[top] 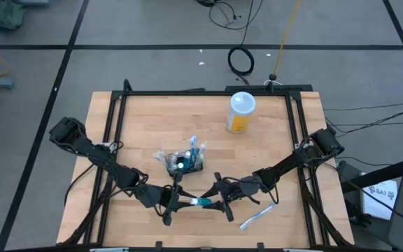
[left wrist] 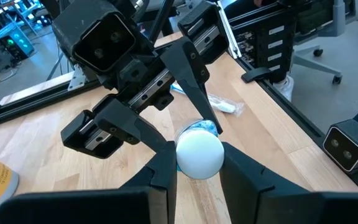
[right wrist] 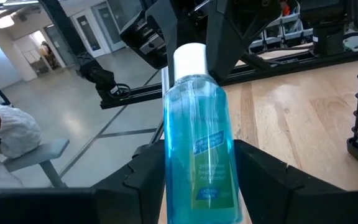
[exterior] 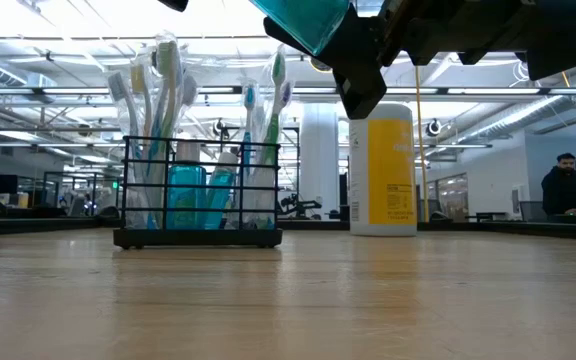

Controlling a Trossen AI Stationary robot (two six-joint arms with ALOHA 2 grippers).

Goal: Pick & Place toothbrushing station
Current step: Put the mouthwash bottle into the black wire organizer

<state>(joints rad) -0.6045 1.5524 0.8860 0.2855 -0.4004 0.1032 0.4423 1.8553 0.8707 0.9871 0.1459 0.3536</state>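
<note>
Release the right pincer (right wrist: 197, 171), clamped on the teal bottle (right wrist: 197, 134) in mid-air, only after firming the left pincer (left wrist: 199, 167), pinched on its white cap (left wrist: 199, 151), then carry to the wire basket (top: 196, 169) just beyond.

A black mesh basket (top: 185, 165) stands mid-table, holding upright toothbrushes (exterior: 165, 95) and teal tubes (exterior: 186, 196); one wrapped toothbrush (top: 258, 216) lies apart.

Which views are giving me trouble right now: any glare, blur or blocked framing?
Low view: bright ceiling lights backlight the black wire-mesh basket of toothbrushes, and the arms are cropped at the top. Left wrist view: the teal bottle's round white cap sits close and soft, hiding the bottle. Right wrist view: the clear teal bottle fills mid-frame; the background is soft.
</note>
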